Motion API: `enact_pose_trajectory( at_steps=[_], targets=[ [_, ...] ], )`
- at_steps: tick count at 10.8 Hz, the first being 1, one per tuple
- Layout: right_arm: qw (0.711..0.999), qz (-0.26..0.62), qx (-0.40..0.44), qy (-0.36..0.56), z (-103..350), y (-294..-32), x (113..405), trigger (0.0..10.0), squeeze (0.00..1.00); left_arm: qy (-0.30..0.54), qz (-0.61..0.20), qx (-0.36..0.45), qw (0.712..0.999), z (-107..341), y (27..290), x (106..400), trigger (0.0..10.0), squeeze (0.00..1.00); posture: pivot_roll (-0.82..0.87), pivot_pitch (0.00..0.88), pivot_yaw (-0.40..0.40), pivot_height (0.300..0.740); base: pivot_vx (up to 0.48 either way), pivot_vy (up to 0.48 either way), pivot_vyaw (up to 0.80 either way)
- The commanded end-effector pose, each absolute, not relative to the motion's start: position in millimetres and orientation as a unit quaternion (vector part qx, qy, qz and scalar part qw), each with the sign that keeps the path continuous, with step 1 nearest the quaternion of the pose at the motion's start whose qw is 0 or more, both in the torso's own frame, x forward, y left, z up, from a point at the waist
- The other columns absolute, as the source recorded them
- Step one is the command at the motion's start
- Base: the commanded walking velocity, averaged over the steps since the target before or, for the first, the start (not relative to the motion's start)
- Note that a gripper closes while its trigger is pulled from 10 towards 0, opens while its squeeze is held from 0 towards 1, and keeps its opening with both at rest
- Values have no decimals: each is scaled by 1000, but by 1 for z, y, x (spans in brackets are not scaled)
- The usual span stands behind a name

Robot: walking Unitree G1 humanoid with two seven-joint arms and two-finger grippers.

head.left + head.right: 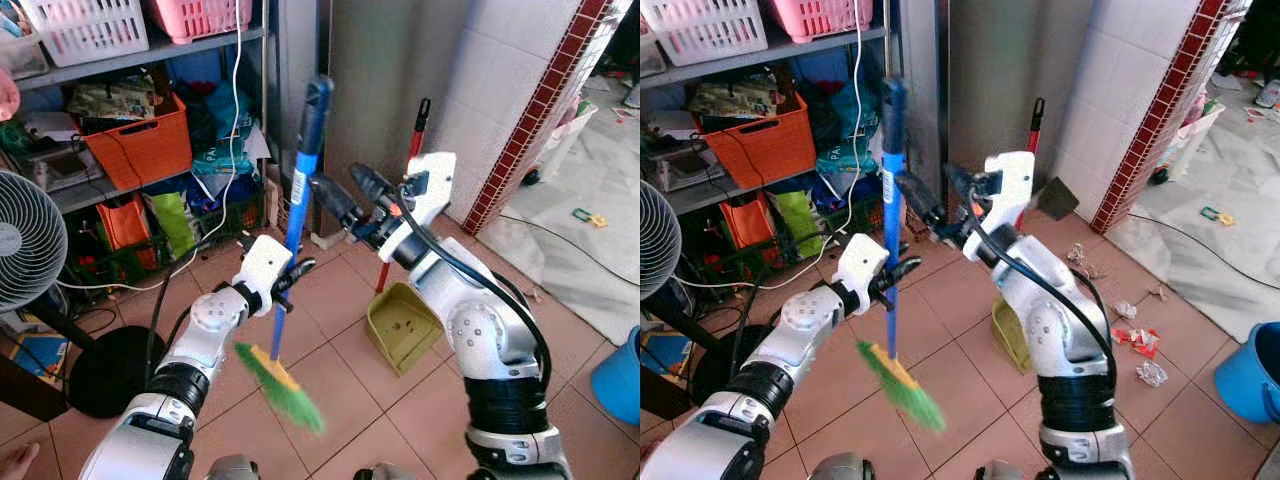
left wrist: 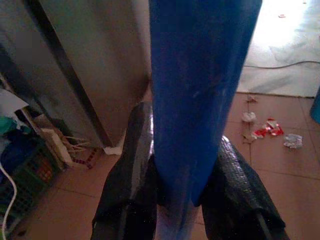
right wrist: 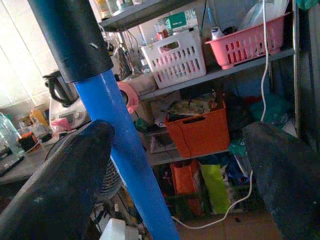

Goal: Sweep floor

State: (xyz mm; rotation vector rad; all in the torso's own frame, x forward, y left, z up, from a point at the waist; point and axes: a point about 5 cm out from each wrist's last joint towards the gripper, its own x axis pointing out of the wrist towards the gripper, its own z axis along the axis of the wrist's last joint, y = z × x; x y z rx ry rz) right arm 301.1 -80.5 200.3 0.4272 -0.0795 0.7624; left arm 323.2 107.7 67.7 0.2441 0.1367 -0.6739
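A broom with a blue handle (image 1: 297,190), a black top grip and green bristles (image 1: 285,390) hangs tilted just above the tiled floor. My left gripper (image 1: 290,278) is shut on the lower handle; its fingers (image 2: 125,170) squeeze the blue shaft (image 2: 200,100). My right gripper (image 1: 333,176) is open at the upper handle. Its fingers (image 3: 55,190) stand wide apart, with the shaft (image 3: 125,150) close to one of them. An olive dustpan (image 1: 400,325) with a red handle stands by the tiled wall. Scraps of litter (image 1: 1135,335) lie on the floor to the right.
Metal shelves at the back left hold baskets and an orange crate (image 1: 140,140). A standing fan (image 1: 25,240) with a black base is on the left. A blue bucket (image 1: 1250,375) sits at the far right. A white cable (image 1: 235,120) hangs down the shelf.
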Motion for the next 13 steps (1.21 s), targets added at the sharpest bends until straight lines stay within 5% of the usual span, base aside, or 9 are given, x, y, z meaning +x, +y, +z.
enact_pose_trajectory(
  at_steps=[1, 2, 3, 4, 8, 13],
  targets=[
    [900, 383, 196, -64, 212, -75, 300, 10000, 1000, 51, -341, 133, 929, 75, 103, 327, 0, 0, -40, 0, -34, 740, 0, 0, 0],
    [907, 379, 168, -66, 207, -70, 298, 10000, 506, 51, -341, 132, 929, 75, 103, 327, 0, 0, -40, 0, -34, 740, 0, 0, 0],
    [900, 401, 158, -72, 206, -62, 293, 10000, 122, 53, -343, 132, 929, 74, 102, 327, 0, 0, -41, 0, -33, 740, 0, 0, 0],
    [888, 428, 146, -77, 205, -58, 287, 10000, 16, 54, -342, 131, 929, 74, 102, 327, 0, 0, -39, 0, -32, 740, 0, 0, 0],
    [880, 452, 133, -58, 191, -78, 282, 10000, 0, 57, -345, 132, 928, 73, 103, 327, 0, 0, -45, 0, -29, 740, 0, 0, 0],
    [899, 402, 145, -97, 211, -56, 300, 10000, 0, 62, -354, 134, 923, 71, 102, 326, 0, 0, -32, 0, -33, 740, 0, 0, 0]
  ],
)
